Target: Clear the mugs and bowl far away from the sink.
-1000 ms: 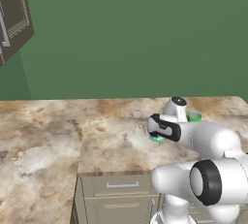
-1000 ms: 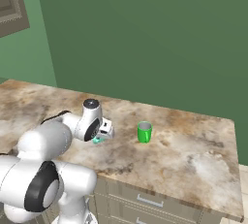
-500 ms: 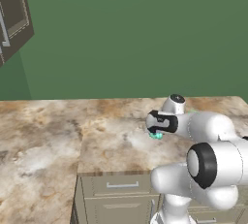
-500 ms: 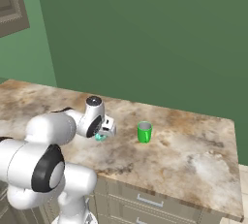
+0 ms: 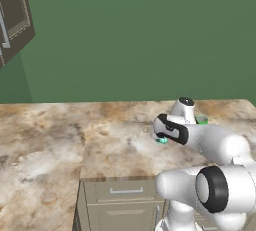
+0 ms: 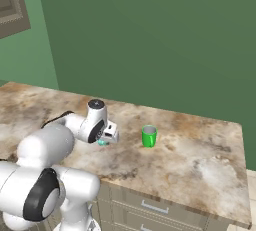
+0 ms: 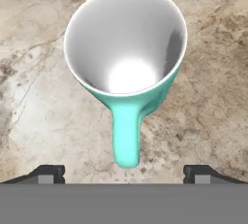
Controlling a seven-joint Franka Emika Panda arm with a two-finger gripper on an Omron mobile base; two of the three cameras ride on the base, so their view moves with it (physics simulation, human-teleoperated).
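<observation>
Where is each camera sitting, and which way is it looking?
Left base view: behind the arm on its left, looking forward and down at the counter; the white arm fills the lower right.
Right base view: behind on its right, looking at the green mug; the arm is lower left.
Hand view: on the hand, looking down into the teal mug; the open gripper at the bottom.
All three share the teal mug.

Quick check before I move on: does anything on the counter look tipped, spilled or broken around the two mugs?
Nothing stands out. The teal mug stands upright on the marble counter, empty, with its handle between the wide-apart fingers of the gripper. The green mug also stands upright. No spill or damage shows.
</observation>
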